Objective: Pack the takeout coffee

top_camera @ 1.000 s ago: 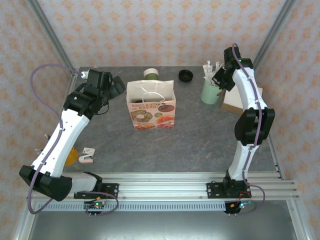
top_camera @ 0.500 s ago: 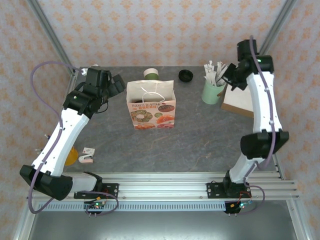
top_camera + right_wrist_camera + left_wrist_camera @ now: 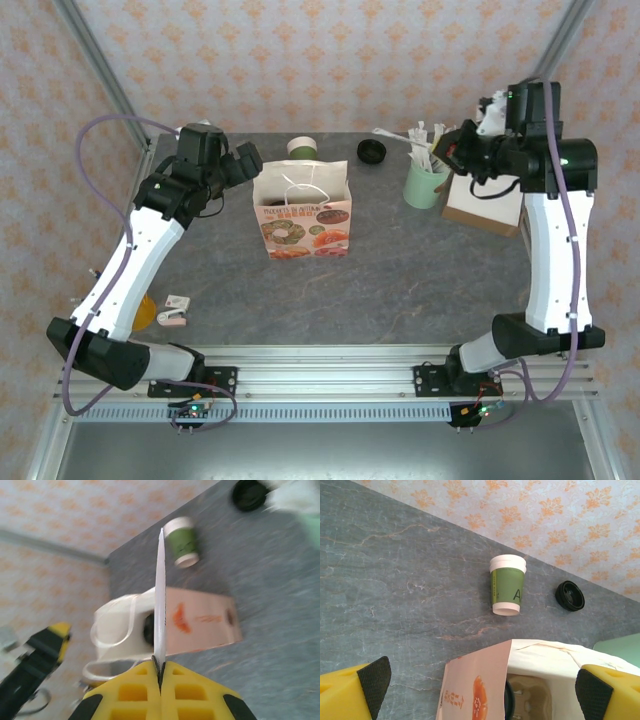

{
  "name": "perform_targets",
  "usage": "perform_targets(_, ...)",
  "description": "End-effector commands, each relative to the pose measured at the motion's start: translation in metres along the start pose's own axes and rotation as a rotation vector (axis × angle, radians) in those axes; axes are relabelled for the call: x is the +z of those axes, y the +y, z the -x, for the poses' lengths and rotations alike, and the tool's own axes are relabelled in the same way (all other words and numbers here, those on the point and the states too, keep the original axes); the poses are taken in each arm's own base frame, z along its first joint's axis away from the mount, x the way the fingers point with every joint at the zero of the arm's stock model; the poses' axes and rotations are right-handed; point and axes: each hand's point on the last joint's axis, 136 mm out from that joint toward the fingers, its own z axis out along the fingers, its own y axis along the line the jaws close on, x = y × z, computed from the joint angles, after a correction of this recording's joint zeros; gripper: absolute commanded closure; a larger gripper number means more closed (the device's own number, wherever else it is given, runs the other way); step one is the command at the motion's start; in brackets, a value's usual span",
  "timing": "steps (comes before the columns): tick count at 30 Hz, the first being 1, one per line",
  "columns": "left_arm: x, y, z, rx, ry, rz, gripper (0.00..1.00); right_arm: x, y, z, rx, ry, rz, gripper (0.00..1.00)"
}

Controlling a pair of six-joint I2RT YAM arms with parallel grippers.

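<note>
Pinching stick (image 3: 160,595) (sugar, perhaps): right jaws

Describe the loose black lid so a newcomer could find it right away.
Find the printed paper bag mid-table. Behind it, rightward, the lid lies between the green-banded cup and the taller mint cup; unlike them, it is flat, round and black.
</note>
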Motion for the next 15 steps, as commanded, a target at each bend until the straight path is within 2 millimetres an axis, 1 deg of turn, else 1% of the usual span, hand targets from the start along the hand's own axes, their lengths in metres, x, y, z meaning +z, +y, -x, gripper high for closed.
perform_targets(1,-0.011,-0.006,0.011,-0.003,-0.034,-0.045,0.0,0.009,0.046,-0.029,-0.043,0.177,0.239,1.0)
perform_targets(5,-0.014,-0.009,0.008,-0.004,-0.028,-0.071,0.0,0.025,0.045,-0.063,-0.098,0.347,0.212,1.0)
perform_targets(7,-0.014,-0.012,0.007,0.023,-0.02,-0.085,0.0,0.032,0.041,-0.074,-0.122,0.404,0.182,1.0)
perform_targets(11,-0.011,-0.015,0.001,0.029,0.012,-0.099,0.0,0.036,0.026,-0.077,-0.148,0.428,0.094,1.0)
perform_targets(15,-0.008,-0.014,0.0,0.029,0.015,-0.098,0.0,0.029,0.016,-0.069,-0.174,0.375,0.005,1.0)
